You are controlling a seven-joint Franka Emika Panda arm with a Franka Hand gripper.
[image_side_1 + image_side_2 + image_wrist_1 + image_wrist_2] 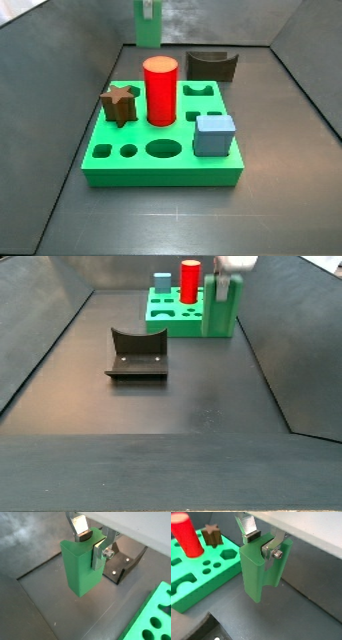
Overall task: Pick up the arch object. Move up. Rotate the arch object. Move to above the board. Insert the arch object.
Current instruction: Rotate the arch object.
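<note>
The gripper (262, 541) hangs above the dark floor with its jaws clamped on the upper end of the arch object (262, 568), one silver finger (250, 528) flat against one face and the other pressed on the opposite side. In both wrist views the pale green block hangs upright, clear of the floor, its lower end free; a groove runs down one of its faces (81, 564). In a side view the arch object (219, 306) is just beside the board (178, 318), at its edge rather than over it, with the gripper (233, 264) at the top of the block. In a side view the block (147, 24) shows beyond the far end of the board (160, 172).

The bright green board lies flat on the floor. A red cylinder (160, 90) stands upright in it near the middle, a dark brown star piece (119, 105) sits just beside that, and a pale blue cube (215, 135) sits toward the other side. A round cutout (163, 150) and smaller holes stay open along the near edge. A black fixture with a curved notch (213, 65) sits on the floor beyond the far end of the board.

The fixture (136, 354) stands on the floor, well apart from the board, and shows behind the held block in a wrist view (125, 561)
</note>
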